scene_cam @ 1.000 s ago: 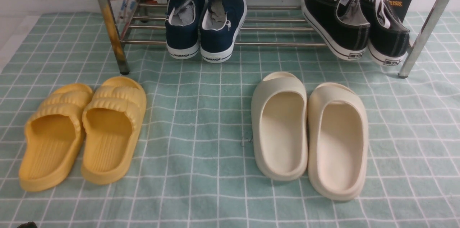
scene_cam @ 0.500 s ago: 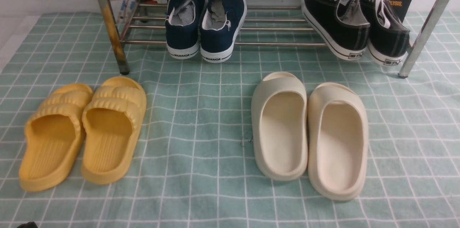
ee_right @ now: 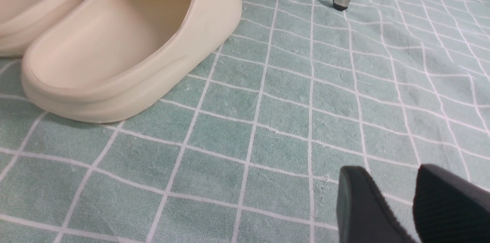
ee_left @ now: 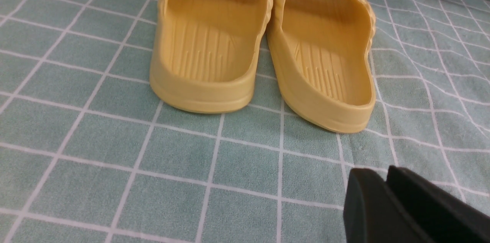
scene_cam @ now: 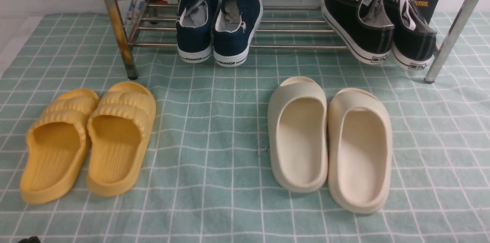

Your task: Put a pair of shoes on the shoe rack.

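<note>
Blue shoes: the 2 navy-blue canvas slip-on shoes (scene_cam: 219, 25) with white soles sit side by side on the low bars of the shiny metal tube shoe rack (scene_cam: 115, 25), heels toward us.
Black shoes: 2 black lace-up sneakers (scene_cam: 377, 26) lean on the same bars, far to the right.
Yellow slippers: 2 yellow foam slippers (scene_cam: 88, 139) lie on the green checked cloth (scene_cam: 214, 139).
Cream slippers: 2 cream foam slippers (scene_cam: 329, 143) lie to the right, well apart from the yellow ones.
Left gripper (ee_left: 386, 181): near the yellow slippers, jaws almost together, holding nothing.
Right gripper (ee_right: 396, 187): near a cream slipper, jaws a little apart, holding nothing.
</note>
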Robot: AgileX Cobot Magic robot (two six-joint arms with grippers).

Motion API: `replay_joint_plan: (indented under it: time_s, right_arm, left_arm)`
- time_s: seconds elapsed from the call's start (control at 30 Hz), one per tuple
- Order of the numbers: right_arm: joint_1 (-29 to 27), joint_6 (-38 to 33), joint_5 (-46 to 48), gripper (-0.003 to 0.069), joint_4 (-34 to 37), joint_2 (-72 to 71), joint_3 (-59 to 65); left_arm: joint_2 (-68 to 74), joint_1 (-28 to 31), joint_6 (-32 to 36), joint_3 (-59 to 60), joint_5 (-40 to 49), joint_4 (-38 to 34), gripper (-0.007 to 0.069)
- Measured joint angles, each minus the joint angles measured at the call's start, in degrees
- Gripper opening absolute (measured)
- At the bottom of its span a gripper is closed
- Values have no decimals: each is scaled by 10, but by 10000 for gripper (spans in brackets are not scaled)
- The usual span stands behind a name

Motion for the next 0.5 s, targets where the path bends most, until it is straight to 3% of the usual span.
replay_joint_plan:
  time_s: [0.5]
  right_arm:
    - [0,0,0,246,0,0,0]
  left_arm:
    - [0,0,0,0,0,0,92]
